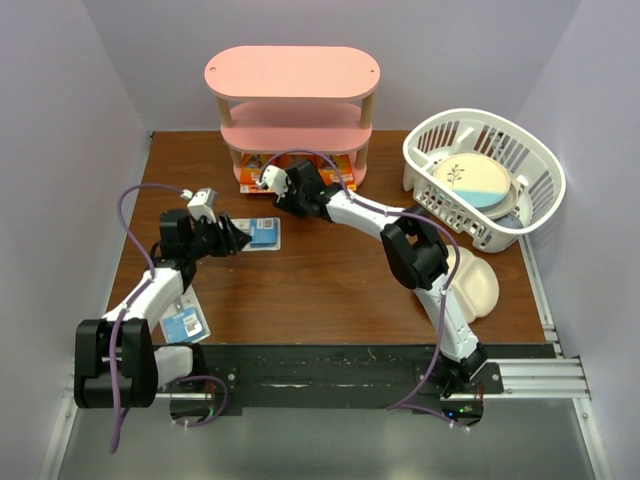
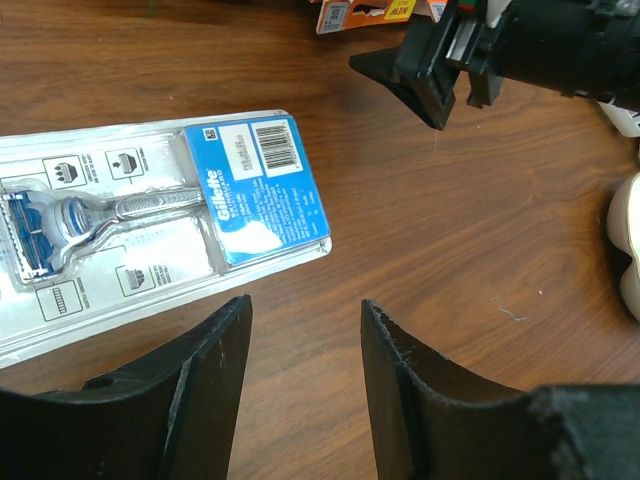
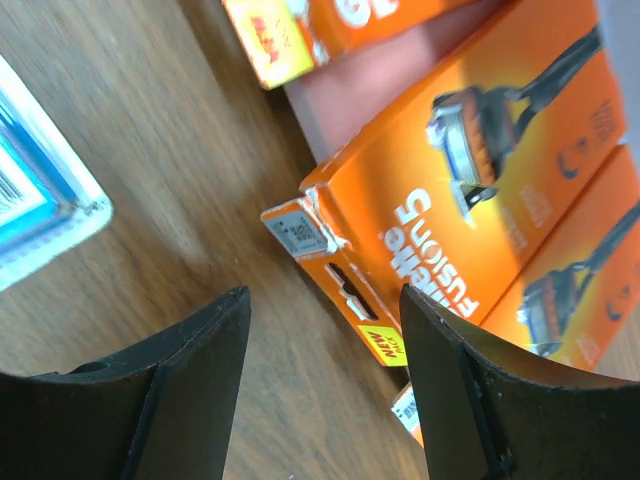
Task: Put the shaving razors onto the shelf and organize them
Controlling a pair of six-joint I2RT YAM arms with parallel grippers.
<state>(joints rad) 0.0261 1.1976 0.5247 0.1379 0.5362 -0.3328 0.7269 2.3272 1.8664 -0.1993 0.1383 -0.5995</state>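
Poising left gripper (image 2: 305, 303), parted and empty, just beside white-and-blue blister card (image 2: 160, 215). Pointing right gripper (image 3: 322, 293), spread and empty, at orange packs (image 3: 500, 170) on pink shelf (image 1: 292, 72).

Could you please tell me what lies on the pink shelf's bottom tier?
Orange razor packs, overhanging the front edge; the middle board hides their rear parts and anything behind.

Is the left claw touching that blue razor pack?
Apart. Left wrist view shows bare wood between the left gripper and the razor pack.
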